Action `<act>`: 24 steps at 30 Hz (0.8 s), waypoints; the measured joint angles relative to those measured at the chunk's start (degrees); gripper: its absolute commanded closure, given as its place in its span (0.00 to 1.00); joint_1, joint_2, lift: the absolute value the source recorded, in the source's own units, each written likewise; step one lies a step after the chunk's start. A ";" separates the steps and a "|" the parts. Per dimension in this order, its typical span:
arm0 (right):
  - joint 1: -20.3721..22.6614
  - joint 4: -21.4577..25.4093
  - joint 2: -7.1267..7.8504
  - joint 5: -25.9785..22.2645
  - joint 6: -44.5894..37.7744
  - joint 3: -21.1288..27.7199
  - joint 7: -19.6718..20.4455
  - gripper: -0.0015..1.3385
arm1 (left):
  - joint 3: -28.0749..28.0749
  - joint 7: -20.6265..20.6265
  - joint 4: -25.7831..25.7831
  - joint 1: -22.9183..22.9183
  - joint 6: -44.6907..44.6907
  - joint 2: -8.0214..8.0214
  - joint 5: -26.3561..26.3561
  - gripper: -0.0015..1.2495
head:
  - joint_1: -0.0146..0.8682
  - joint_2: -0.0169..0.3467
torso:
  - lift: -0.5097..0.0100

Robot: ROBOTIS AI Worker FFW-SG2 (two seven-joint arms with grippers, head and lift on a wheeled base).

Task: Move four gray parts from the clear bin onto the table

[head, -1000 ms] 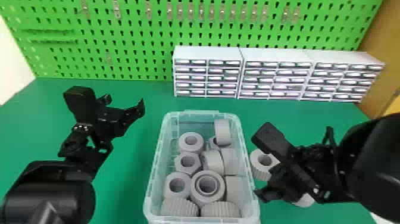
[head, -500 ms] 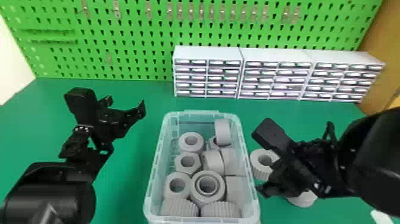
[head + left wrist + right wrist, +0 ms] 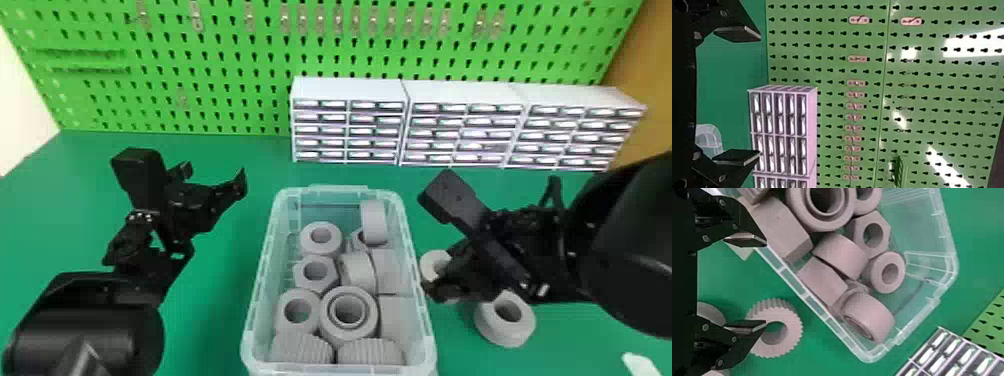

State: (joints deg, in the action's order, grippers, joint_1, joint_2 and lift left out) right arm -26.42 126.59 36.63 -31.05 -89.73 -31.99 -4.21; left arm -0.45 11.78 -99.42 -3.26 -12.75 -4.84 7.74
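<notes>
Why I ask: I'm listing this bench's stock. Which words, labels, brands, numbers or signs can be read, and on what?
No text can be read.
Drawer units: pale strips on the fronts, too small to tell whether they carry print.
Board fittings: marks too small to make out.
Gray parts and clear bin: no lettering visible.

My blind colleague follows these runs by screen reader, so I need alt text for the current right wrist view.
A clear bin holds many gray parts on a green table. The robot's right end effector is open and empty, one finger in front of the bin's edge, the other in front of a ridged gray ring outside.
</notes>
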 measured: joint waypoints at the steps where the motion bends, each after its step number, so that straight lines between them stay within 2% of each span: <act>1: -0.20 -0.12 -0.34 0.20 0.00 -0.08 0.00 0.39 | 0.00 0.00 0.02 -0.03 0.00 0.05 0.02 0.19 | 0.79 0.12 | 0.89; 10: -1.17 -3.39 -4.57 1.16 0.00 -1.66 0.00 0.39 | 0.01 0.00 0.18 -0.33 0.00 0.50 0.20 0.19 | 0.79 0.12 | 0.89; 19: -1.88 -6.94 -7.53 3.64 0.00 -3.02 0.00 0.39 | -0.30 0.00 0.19 -0.27 0.00 0.71 0.30 0.19 | 0.79 0.12 | 0.89; 24: -2.86 -9.14 -10.07 5.61 0.00 -3.64 0.00 0.39 | -0.47 0.00 0.19 -0.26 0.00 0.71 0.26 0.19 | 0.79 0.12 | 0.89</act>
State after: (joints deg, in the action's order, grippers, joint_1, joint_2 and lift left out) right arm -29.28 117.45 26.56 -25.44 -89.73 -35.63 -4.21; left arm -0.92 11.78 -99.23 -3.51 -12.74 -4.13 8.00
